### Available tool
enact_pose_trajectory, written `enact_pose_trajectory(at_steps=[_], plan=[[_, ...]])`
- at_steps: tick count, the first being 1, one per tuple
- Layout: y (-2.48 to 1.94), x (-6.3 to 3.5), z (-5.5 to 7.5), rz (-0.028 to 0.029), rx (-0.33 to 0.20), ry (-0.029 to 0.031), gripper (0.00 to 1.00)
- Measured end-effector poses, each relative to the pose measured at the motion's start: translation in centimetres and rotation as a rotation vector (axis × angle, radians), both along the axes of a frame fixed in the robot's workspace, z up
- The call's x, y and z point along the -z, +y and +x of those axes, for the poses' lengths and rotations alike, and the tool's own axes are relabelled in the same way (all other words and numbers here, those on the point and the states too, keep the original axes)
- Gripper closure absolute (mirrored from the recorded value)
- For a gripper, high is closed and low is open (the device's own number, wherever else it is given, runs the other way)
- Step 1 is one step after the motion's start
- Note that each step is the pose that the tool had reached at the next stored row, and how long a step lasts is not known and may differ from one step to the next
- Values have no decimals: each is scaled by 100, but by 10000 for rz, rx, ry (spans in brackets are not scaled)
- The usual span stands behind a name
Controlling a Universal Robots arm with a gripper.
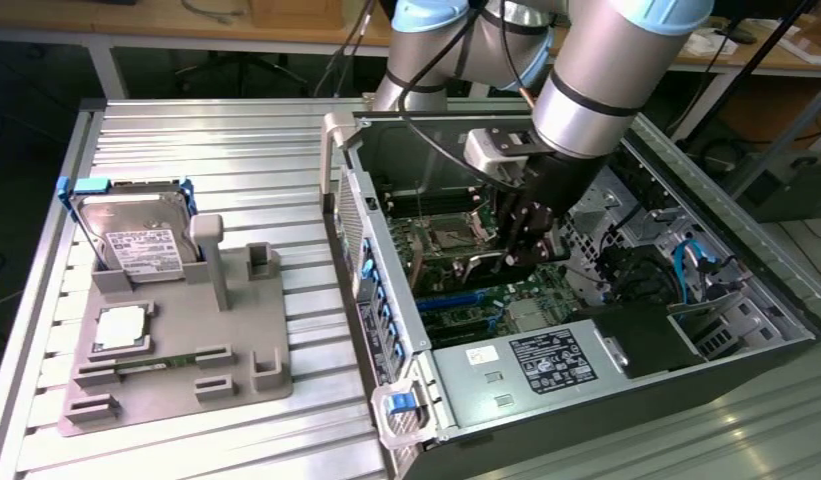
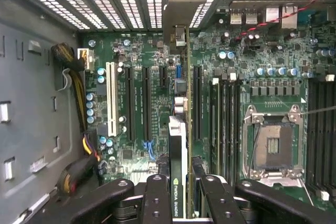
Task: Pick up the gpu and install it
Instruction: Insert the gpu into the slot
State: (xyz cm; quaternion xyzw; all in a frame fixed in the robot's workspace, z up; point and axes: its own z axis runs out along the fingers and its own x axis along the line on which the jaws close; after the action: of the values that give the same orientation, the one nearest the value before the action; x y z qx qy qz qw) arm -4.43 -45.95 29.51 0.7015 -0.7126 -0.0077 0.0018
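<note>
Jaws of the gripper pinch the gpu, held edge-on above the motherboard inside the open computer case. Its edge seems aligned with a long black slot; seating well means keeping the card upright and pressing straight down.

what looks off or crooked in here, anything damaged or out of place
Nothing stands out. The gripper is shut on the gpu, which sits edge-on, parallel to the motherboard slots, not visibly askew. The cpu socket is empty but shows no damage. The hard drive stands in the grey fixture.
</note>
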Motion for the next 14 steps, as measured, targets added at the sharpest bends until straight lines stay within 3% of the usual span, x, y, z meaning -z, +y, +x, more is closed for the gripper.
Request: enact_pose_trajectory(at_steps=[14], plan=[[0, 162, -138, 0, 0, 1, 73]])
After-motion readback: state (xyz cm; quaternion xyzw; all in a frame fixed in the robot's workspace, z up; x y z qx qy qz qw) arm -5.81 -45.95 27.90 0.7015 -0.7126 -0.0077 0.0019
